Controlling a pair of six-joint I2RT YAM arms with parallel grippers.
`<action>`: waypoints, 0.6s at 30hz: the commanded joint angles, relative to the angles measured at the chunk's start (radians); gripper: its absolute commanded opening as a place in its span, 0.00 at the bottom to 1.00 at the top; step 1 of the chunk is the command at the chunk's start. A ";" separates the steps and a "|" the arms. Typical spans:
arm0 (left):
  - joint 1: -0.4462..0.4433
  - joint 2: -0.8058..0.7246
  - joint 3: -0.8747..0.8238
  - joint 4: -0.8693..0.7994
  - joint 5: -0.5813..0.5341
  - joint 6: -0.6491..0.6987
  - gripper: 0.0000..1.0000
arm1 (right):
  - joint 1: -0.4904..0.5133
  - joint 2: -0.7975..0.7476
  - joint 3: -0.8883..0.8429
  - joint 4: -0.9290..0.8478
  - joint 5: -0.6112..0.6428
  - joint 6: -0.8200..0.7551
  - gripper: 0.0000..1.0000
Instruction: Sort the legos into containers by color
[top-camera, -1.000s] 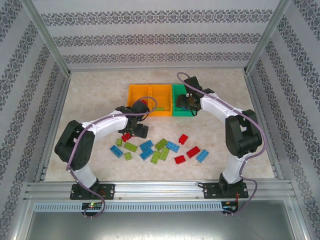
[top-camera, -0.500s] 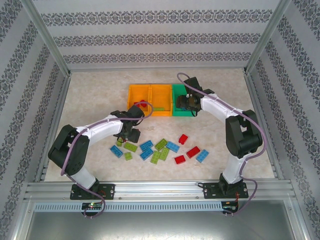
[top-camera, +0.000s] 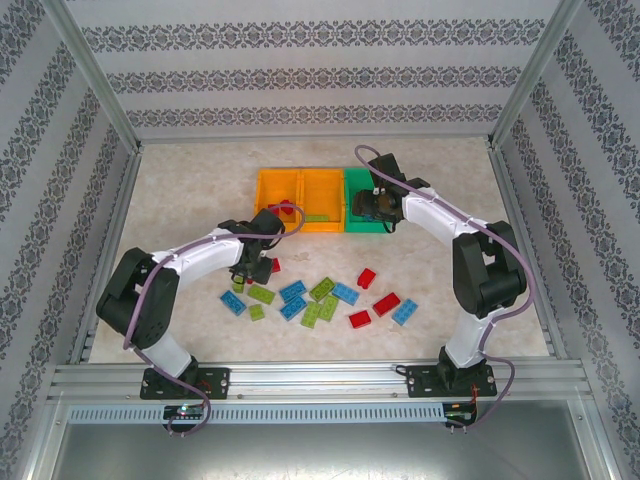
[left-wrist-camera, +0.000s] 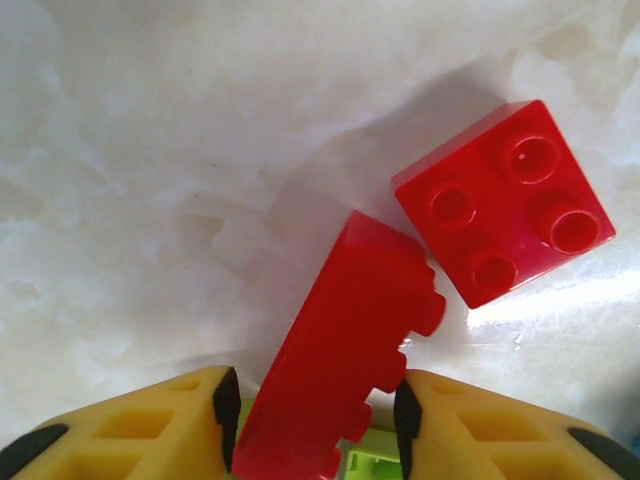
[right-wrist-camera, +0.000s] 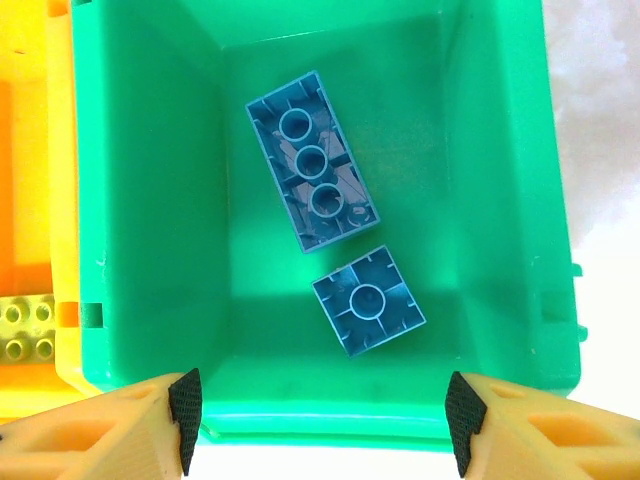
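My left gripper (left-wrist-camera: 313, 405) is closing on a long red lego (left-wrist-camera: 340, 350), which stands tilted on its edge between the pads just above the table. A square red lego (left-wrist-camera: 505, 200) lies flat beside it. From above, the left gripper (top-camera: 250, 268) is left of the loose pile. My right gripper (right-wrist-camera: 322, 405) hangs open over the green container (right-wrist-camera: 130, 200), with a long blue lego (right-wrist-camera: 312, 160) and a square blue lego (right-wrist-camera: 367, 300) lying upside down inside. Two orange containers (top-camera: 275, 185) adjoin the green one (top-camera: 362, 185) on its left.
Loose legos are scattered in front of the containers: lime (top-camera: 261, 294), blue (top-camera: 293, 292), red (top-camera: 386, 304). A red lego (top-camera: 283, 210) lies in the left orange container and a lime one (right-wrist-camera: 25, 330) in the middle one. Metal rails edge the table.
My left gripper has shifted left and down onto the red legos, and its jaws are closing around the long one. The right arm has stayed over the green container.
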 joint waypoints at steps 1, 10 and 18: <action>0.014 0.028 0.020 -0.009 0.026 0.033 0.42 | -0.015 -0.040 -0.007 -0.021 0.022 -0.021 0.69; 0.033 0.017 0.026 -0.003 0.038 0.010 0.21 | -0.023 -0.058 -0.017 -0.015 0.027 -0.021 0.69; 0.042 -0.035 0.111 -0.040 -0.007 -0.012 0.11 | -0.020 -0.115 -0.054 -0.007 0.031 -0.027 0.69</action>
